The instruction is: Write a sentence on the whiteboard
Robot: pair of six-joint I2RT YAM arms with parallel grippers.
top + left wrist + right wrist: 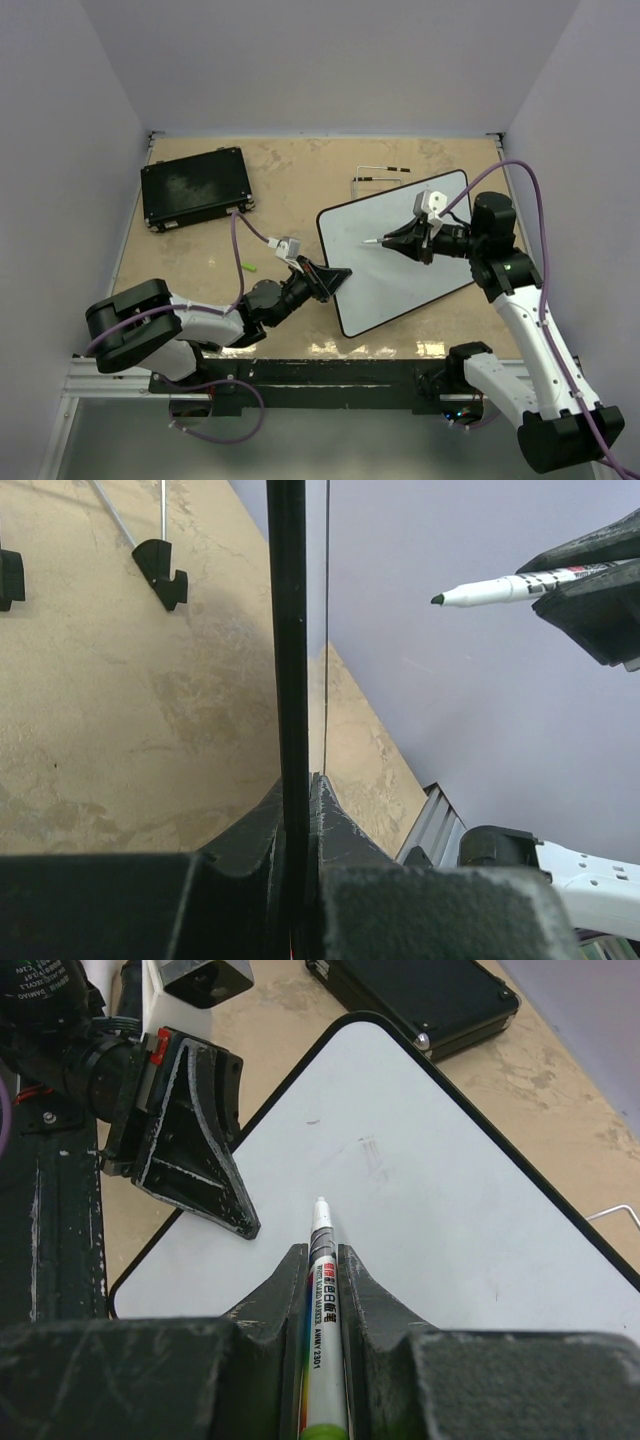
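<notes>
Whiteboard [400,280] is held up above the table, right of centre, turned at an angle w/ one corner toward the arm bases. Can't tell if it is held fully level or is tilted a bit. Face reads blank: no sentence on it yet, only faint grey smudges in the right wrist view.

Handling, my read:
- Board looks thin, stiff and light.
- The glossy face is prob. slick, so it would shift in the grip under pen pressure.
- Best hold is the black rim at an edge, off the writing area.

That's where the left gripper [332,277] is, at the board's left edge. The left wrist view shows its jaws closed tight on the rim, one finger each side.

Marker [320,1225] is clamped in the right gripper [408,240], barrel pinched between the two fingers. Cap is off and the tip points toward the board's left part. Tip is well above the surface; no contact. The barrel is slim and smooth, so it could slip back in the jaws if pressed hard. Light pressure seems the safer call.

Further out:
- A black case [195,187] sits at the far left, well apart from the board.
- A bent wire stand [380,175] is just behind the board's far edge.
- A small green bit [250,267] lies near the left arm, too small to ID.
</notes>
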